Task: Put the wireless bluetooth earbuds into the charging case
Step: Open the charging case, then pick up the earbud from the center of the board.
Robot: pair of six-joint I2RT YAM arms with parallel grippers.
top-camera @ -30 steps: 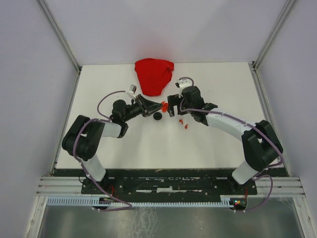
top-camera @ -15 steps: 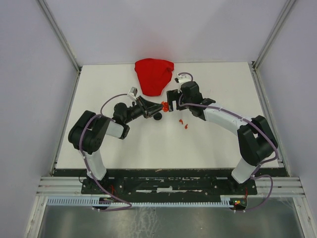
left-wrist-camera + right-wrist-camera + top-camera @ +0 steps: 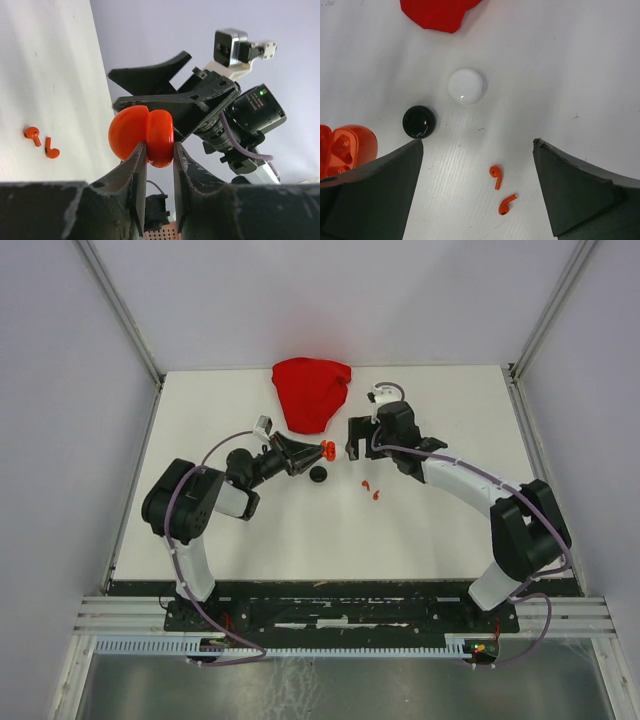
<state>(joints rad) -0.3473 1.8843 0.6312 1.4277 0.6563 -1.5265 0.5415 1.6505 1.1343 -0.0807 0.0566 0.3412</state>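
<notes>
Pinches the open round red plastic charging case (image 3: 132,132) in the left gripper (image 3: 160,146), over the white table (image 3: 300,530), near its middle. Spreads the right gripper (image 3: 477,145) wide near two tiny red stemmed earbuds (image 3: 495,176) lying there.

Looking down past my right claw (image 3: 477,150), I count two red earbuds between its fingers: one earbud (image 3: 495,176) and, just nearer me, a second earbud (image 3: 507,203). Round cases, three: a black case (image 3: 419,121) and a white case (image 3: 466,86) ahead of that claw, and a red case (image 3: 145,137) in my left claw (image 3: 160,150). One red cloth (image 3: 440,12) lies farthest ahead.
</notes>
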